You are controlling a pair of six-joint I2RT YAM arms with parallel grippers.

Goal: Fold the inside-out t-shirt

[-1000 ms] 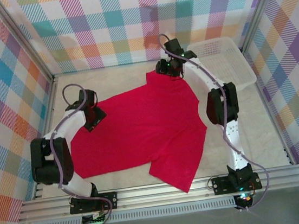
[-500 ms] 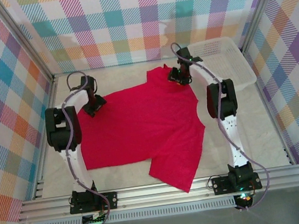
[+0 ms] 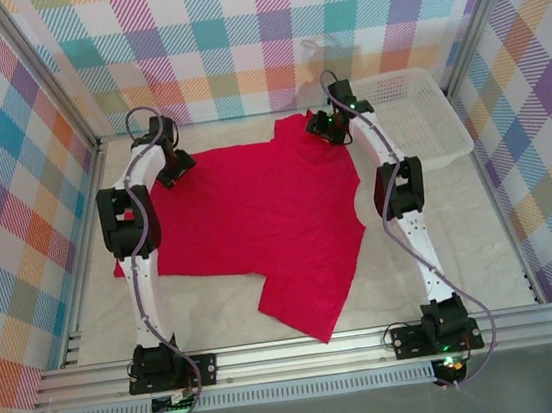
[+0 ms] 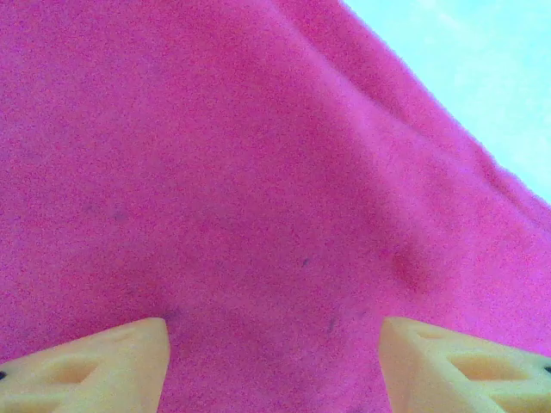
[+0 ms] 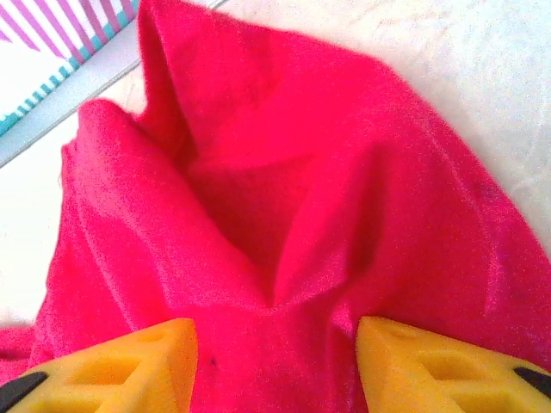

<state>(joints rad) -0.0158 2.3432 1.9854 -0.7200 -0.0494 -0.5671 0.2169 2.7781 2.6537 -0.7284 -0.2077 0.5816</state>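
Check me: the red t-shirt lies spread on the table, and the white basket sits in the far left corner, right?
Not quite. The top external view shows the white basket in the far right corner; the red t-shirt does lie spread on the table.

The inside-out t-shirt (image 3: 257, 219) lies spread on the table (image 3: 482, 242), between the two arms. The left gripper (image 3: 173, 171) sits on the shirt's far-left corner. The right gripper (image 3: 323, 128) sits on its far-right corner, where the cloth bunches up between the fingers. A basket (image 3: 428, 127) stands right of the shirt's far edge, just beside the right gripper. One flap of the shirt reaches toward the table's near edge, right of the shirt's middle.
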